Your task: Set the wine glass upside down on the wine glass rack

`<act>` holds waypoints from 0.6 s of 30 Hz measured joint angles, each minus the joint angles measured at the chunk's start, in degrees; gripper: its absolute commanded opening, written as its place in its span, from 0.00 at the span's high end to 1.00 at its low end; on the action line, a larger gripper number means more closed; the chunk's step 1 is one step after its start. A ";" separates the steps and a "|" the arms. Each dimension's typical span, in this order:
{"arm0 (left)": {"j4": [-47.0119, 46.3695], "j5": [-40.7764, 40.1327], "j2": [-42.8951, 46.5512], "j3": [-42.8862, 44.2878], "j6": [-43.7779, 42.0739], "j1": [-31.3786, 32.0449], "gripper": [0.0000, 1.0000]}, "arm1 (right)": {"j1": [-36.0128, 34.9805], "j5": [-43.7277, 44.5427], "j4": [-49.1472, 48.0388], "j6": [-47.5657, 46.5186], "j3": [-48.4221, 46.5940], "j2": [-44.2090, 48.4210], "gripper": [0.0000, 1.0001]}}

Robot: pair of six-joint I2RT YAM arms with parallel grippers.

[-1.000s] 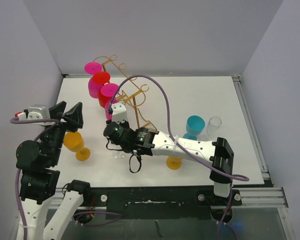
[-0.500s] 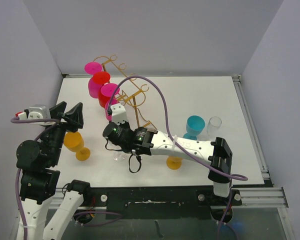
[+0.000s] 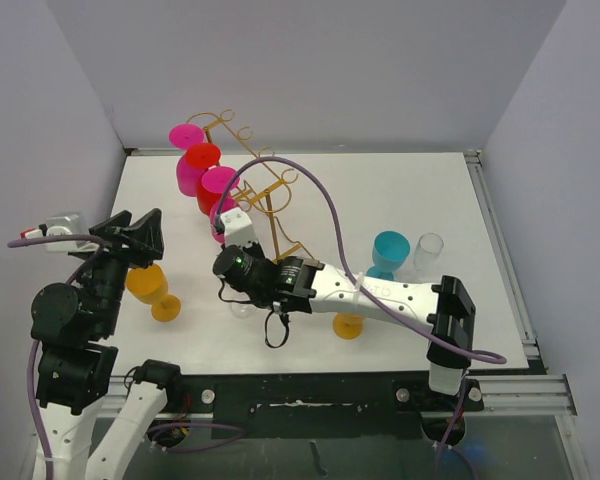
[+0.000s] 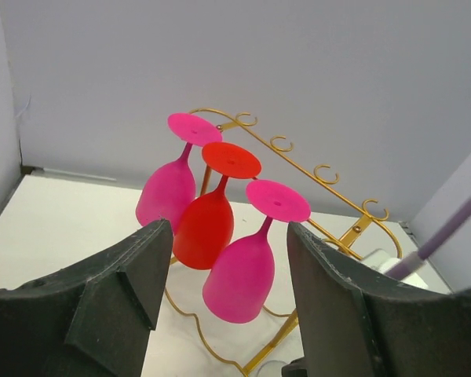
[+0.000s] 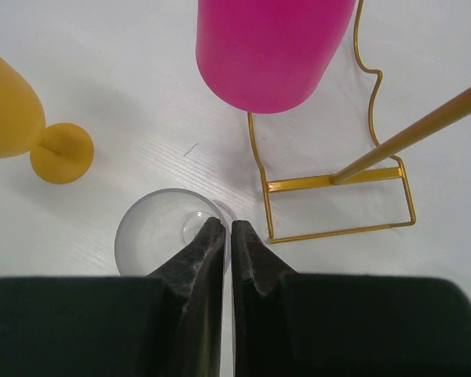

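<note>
The clear wine glass (image 5: pixel 157 236) stands upright on the white worktop (image 3: pixel 400 190). It is in the lower left of the right wrist view, just beside the base loop of the gold rack (image 5: pixel 337 188). The right jaws are clenched almost to touching, and their tips sit at the right edge of the glass's rim. It seems they pinch the thin rim wall, though the clear material makes this hard to confirm. In the overhead view this glass is mostly hidden under the right arm (image 3: pixel 370 292), near the centre of the frame.

The left jaws are released. They are spread wide at the bottom of the left wrist view, with nothing between them. In the overhead view they hover at the left side, near an orange glass (image 3: pixel 150 287) that stands upright. Beyond them the rack carries three glasses upside down: a pink glass (image 4: pixel 166 196), a red glass (image 4: pixel 208 228) and a second pink glass (image 4: pixel 242 275). A blue glass (image 3: pixel 390 250) and another clear glass (image 3: pixel 429 250) stand right of centre.
</note>
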State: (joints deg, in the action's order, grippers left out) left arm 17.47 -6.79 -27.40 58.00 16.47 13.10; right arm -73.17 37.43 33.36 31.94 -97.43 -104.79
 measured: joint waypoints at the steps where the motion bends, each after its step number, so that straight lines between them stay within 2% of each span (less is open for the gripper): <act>1: 0.83 -1.03 0.09 0.00 1.60 0.00 0.42 | 0.00 -0.39 -1.49 -1.14 1.75 1.33 1.00; 11: 11.41 -3.02 1.09 -2.21 18.45 0.00 0.42 | -0.02 -4.09 -16.24 -9.31 12.66 16.92 1.00; 18: 16.65 0.00 4.09 -5.86 32.96 0.00 0.40 | -0.02 -5.03 -24.46 -11.65 15.74 21.16 1.00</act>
State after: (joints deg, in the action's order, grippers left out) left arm 34.13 -6.79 -23.31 52.14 49.43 13.10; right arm -73.19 32.40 8.91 20.29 -81.69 -83.64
